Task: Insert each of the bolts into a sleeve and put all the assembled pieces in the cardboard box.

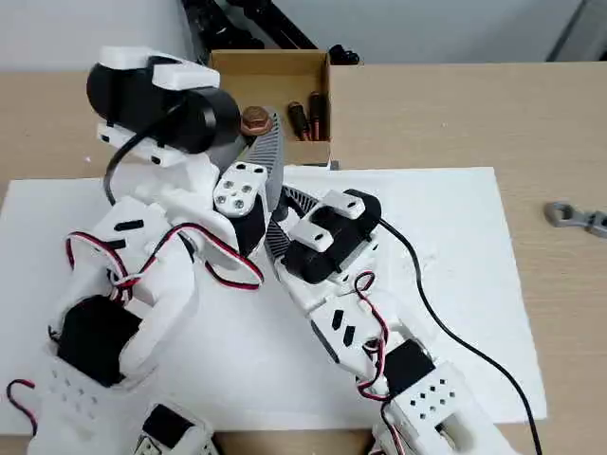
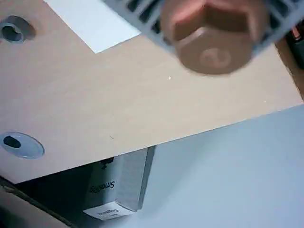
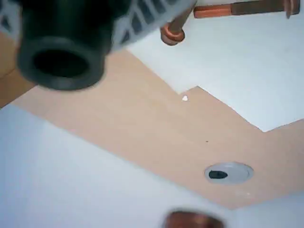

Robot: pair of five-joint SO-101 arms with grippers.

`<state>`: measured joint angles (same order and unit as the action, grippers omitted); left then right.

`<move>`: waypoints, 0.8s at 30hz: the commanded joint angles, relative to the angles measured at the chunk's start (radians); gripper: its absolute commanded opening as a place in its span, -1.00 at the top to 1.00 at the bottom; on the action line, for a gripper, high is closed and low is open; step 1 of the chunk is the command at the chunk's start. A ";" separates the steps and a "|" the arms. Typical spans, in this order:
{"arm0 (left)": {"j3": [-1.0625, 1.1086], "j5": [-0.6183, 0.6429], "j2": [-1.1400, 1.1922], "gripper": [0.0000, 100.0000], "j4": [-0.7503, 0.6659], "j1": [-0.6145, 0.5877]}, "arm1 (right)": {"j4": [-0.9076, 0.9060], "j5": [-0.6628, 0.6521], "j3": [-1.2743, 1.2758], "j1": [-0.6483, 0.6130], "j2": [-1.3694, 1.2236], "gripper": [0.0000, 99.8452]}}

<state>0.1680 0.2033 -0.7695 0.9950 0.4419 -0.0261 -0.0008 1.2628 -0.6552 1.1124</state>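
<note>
High view: the left fingers (image 1: pixel 270 152) pinch a copper bolt (image 1: pixel 256 120) at the near wall of the cardboard box (image 1: pixel 268 59), which holds assembled pieces (image 1: pixel 308 116); the right fingers (image 1: pixel 277 242) sit just beside them over the white sheet (image 1: pixel 446 218). Left wrist view: grey fingers (image 2: pixel 142 19) clamp the bolt (image 2: pixel 211 40) above the counter (image 2: pixel 118 109). Right wrist view: the right fingers (image 3: pixel 147 19) grip a black sleeve (image 3: pixel 59 59), its open end showing.

It seemed to be a robotics lab or workshop: a pale wooden table (image 1: pixel 455 114) with a cable grommet (image 3: pixel 228 173), a white sheet (image 1: pixel 446 237) on it, a wrench (image 1: pixel 574 216), a box (image 1: pixel 270 71) and wired arms (image 1: pixel 161 294).
</note>
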 commanded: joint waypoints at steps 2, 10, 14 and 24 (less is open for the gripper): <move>-0.050 0.006 -0.008 0.99 0.005 0.002 | 0.025 -0.014 -0.008 -0.004 -0.002 0.99; -0.050 0.008 -0.008 0.99 0.040 0.025 | 0.024 -0.014 -0.008 -0.002 -0.002 0.99; -0.050 0.008 -0.006 0.99 0.026 0.025 | 0.024 -0.006 -0.008 -0.004 -0.002 0.99; 0.085 0.074 -0.006 0.99 -0.158 0.023 | 0.033 0.026 0.017 -0.005 -0.002 0.99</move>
<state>0.2432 0.2386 -0.7695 0.8968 0.4634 -0.0245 -0.0038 1.2919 -0.6552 1.1124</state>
